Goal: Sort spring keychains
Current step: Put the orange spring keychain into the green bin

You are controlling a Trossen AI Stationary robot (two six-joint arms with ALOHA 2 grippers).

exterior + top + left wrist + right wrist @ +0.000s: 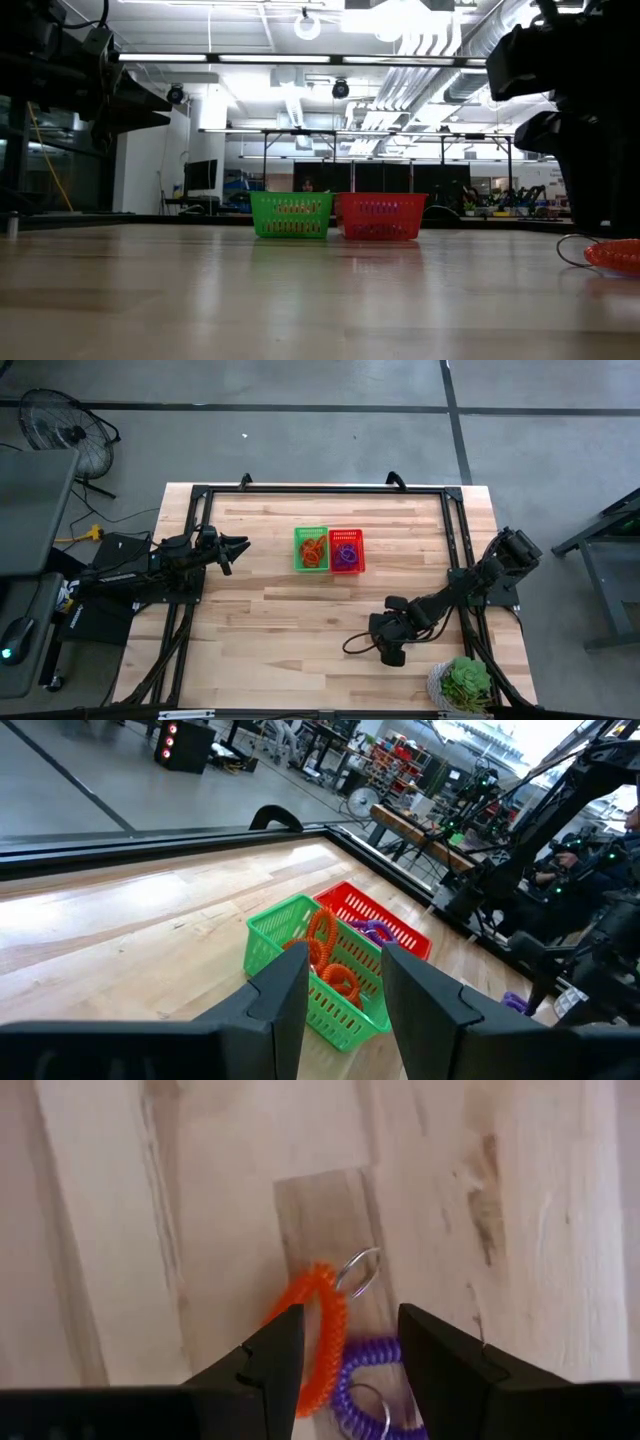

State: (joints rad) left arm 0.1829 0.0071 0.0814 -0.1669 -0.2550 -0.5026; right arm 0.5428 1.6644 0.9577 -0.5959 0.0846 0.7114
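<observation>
Right gripper (pixel 345 1355) hangs low over the table (pixel 270 640), fingers apart, above one orange keychain (pixel 322 1330) and one purple keychain (pixel 375 1365). Left gripper (pixel 238 546), fingers apart, waits beside the green basket (pixel 311 549).

2 baskets (pixel 328 550) side by side at table (pixel 270 630) centre, touching, keychains (pixel 313 549) in each. Left gripper (pixel 240 546) to their left. Right gripper (pixel 345 1342) near right, over 2 more keychains (pixel 318 1335) on the table.
</observation>
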